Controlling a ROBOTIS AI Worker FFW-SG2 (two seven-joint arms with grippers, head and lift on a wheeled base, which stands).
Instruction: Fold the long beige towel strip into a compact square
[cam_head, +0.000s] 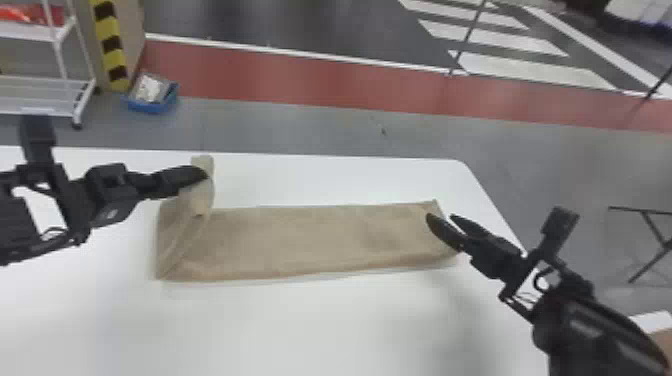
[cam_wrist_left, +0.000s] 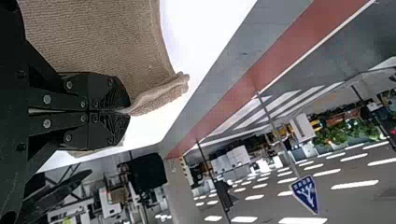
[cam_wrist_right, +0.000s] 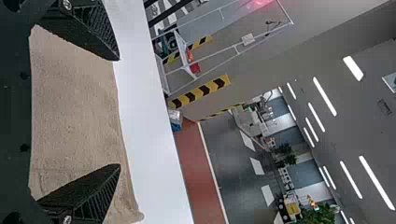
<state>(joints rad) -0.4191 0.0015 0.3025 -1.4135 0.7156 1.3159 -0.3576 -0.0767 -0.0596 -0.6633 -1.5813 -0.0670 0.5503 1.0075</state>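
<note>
l hand (cam_head: 200, 174) pinching towel (cam_head: 310, 240) up; r hand (cam_head: 440, 216) angled w/ fingers (cam_head: 444, 233) apart

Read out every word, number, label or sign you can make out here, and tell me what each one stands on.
No text can be read.
Blue hanging sign: a white branching symbol, with marks along one edge too small to read.
Left arm: a small pale marking, too small to read.
Towel strip and white table: no print visible.
</note>
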